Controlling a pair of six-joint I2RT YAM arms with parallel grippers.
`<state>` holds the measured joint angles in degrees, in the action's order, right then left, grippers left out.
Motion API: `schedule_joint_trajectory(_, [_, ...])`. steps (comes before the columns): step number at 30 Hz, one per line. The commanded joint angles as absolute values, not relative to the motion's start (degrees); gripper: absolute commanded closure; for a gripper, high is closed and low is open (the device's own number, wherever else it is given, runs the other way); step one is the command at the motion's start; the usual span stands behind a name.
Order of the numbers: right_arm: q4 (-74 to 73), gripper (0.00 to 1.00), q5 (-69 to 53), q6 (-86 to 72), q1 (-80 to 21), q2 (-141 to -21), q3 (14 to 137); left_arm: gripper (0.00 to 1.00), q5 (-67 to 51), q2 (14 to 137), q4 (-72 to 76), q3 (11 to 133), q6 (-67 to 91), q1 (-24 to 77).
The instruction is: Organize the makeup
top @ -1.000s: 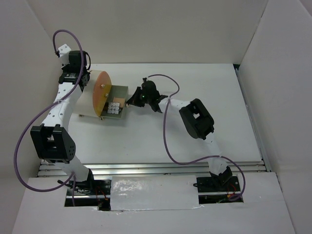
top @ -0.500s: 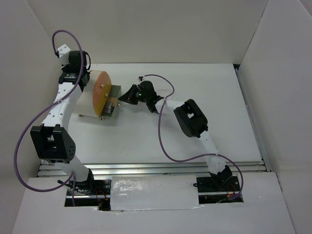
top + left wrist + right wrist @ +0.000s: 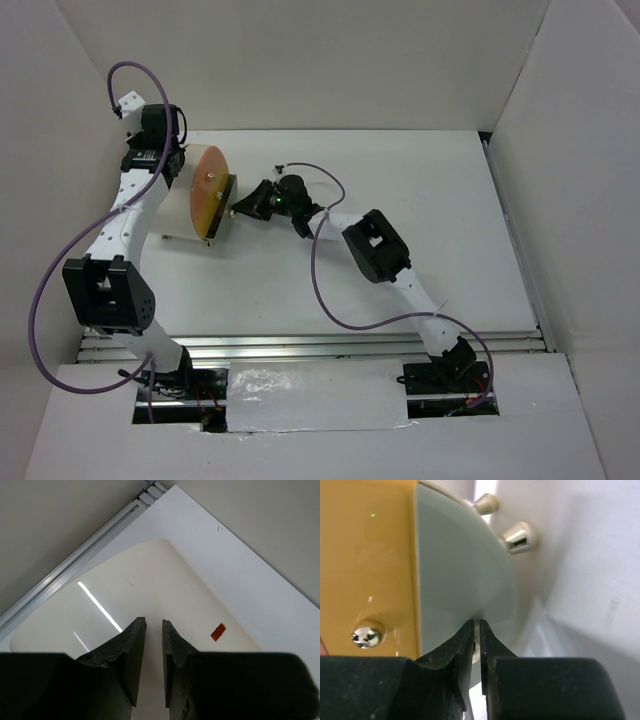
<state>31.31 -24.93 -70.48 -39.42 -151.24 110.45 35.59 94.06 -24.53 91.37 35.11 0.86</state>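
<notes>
- We see a white table point(image 3: 400, 200) with plain white walls point(image 3: 300, 60) around it.
- From above, the left arm point(image 3: 115, 225) bends up to 10 o'clock. The right arm point(image 3: 385, 255) stretches from 5 o'clock to the middle.
- A big white cylinder point(image 3: 180, 205) lies at 10 o'clock on the table. Its orange front point(image 3: 205, 190) faces 3 o'clock.
- The drawer point(image 3: 229, 195) is pushed almost fully in. We cannot see the makeup in any view.
- The right gripper point(image 3: 243, 205) touches the drawer at its 3 o'clock side.
- Only the right wrist view shows its fingers beside a small pale knob point(image 3: 476, 649), and a shiny screw point(image 3: 367, 634) at 9 o'clock.
- Only the left wrist view shows the left gripper point(image 3: 153, 625) over the cylinder's top. Its fingers are a little apart and hold nothing.
- There we also see a metal rail point(image 3: 75, 565) at 10 o'clock and a small red mark point(image 3: 218, 631) at 3 o'clock.
</notes>
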Motion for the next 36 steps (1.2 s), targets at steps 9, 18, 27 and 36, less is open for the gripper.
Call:
schedule_joint_trajectory(9, [40.0, 0.81, -27.0, -75.1, -41.7, -157.1, 122.3, 0.65, 34.6, 93.7, -30.2, 90.4, 37.5, 1.3])
schedule_joint_trajectory(18, [40.6, 0.74, -25.7, -75.8, -41.7, -157.2, 121.8, 0.65, 33.7, 93.9, -30.5, 90.9, 38.2, 1.3])
schedule_joint_trajectory(27, [52.0, 0.64, -20.6, -67.9, -38.9, -134.9, 87.4, 0.05, 33.7, 89.7, -35.2, 96.9, 37.4, 0.8])
schedule_joint_trajectory(36, [3.6, 0.00, -9.1, -38.2, -34.7, -92.2, 75.4, 0.01, 23.0, 79.0, -38.2, 106.7, 26.7, 1.1])
